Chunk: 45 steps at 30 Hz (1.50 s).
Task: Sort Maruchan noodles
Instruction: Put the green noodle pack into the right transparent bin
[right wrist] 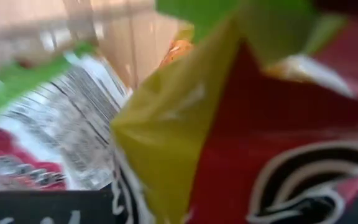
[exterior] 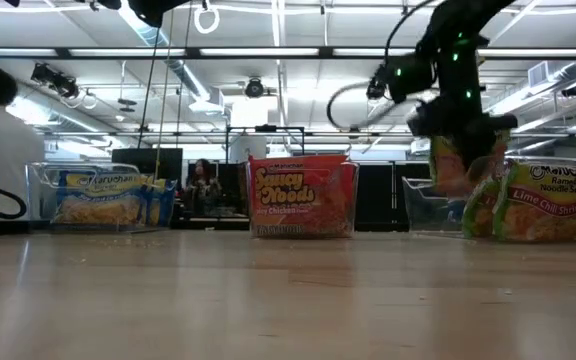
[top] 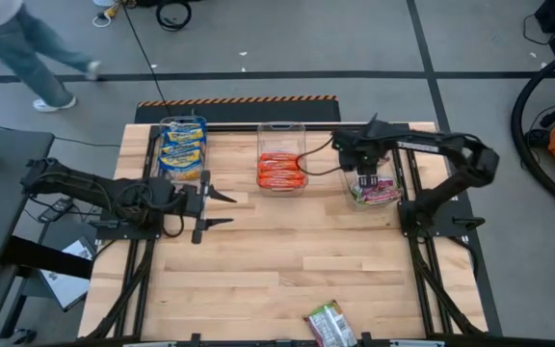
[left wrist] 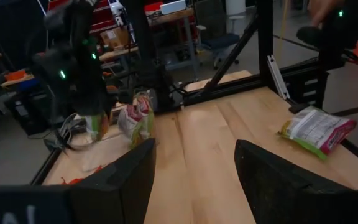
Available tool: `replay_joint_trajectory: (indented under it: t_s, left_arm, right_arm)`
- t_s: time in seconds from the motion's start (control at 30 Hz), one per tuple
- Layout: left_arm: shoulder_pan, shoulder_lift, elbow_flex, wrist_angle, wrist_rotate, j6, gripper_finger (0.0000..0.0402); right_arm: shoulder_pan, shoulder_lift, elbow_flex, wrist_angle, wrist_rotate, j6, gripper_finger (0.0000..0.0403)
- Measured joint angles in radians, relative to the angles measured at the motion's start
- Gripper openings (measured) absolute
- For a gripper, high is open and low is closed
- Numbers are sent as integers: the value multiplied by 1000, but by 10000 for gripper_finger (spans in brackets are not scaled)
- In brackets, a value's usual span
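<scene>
My right hand [top: 365, 179] hangs over the right bin [top: 393, 198] at the far right of the counter [top: 277, 280], clamped on a green-and-pink packet [exterior: 450, 165] that dangles above the same kind already in there. The low view shows the packet part-way down between the bin's clear walls, upright and slightly tilted. To do this step well, I judge I should lower it until its bottom edge rests on the packets inside, then let go and lift straight up so nothing drags out. My left hand [top: 218, 209] waits near the left edge, fingers apart and empty, just in front of the left bin of yellow packets [top: 182, 149]. The middle bin [top: 281, 130] holds orange-red packets [top: 280, 171]. One more green-and-pink packet [top: 330, 324] lies flat at the near edge, well apart from both hands, unsorted.
</scene>
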Motion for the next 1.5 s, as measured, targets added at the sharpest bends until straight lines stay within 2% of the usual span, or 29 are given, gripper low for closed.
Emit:
replay_joint_trajectory:
  t_s: [0.2,0.43,0.7,0.83,0.97,1.13,1.3,1.5]
  left_arm:
    - [1,-1,0,1,-1,-3,222]
    - [1,-21,0,-16,-32,-5,221]
    - [1,-81,1,-63,-78,-33,221]
    - [1,-100,1,-66,-80,-38,221]
    - [2,-100,1,-68,-80,-37,221]
    - [2,-102,1,-67,-80,-34,221]
    - [2,-112,1,-69,-80,-31,221]
    - [2,-113,1,-68,-80,-31,221]
  right_arm:
    - [-17,136,-16,-37,63,26,134]
    - [-67,216,-16,-50,-57,53,139]
    - [-157,159,-16,-58,-133,64,188]
    - [-165,108,-16,-75,-168,38,219]
    - [-157,58,-16,-86,-172,-1,227]
    - [-151,5,-16,-41,-145,-4,204]
    - [-151,-6,-16,-31,-173,-11,163]
    - [-121,-1,-75,1,-153,-157,94]
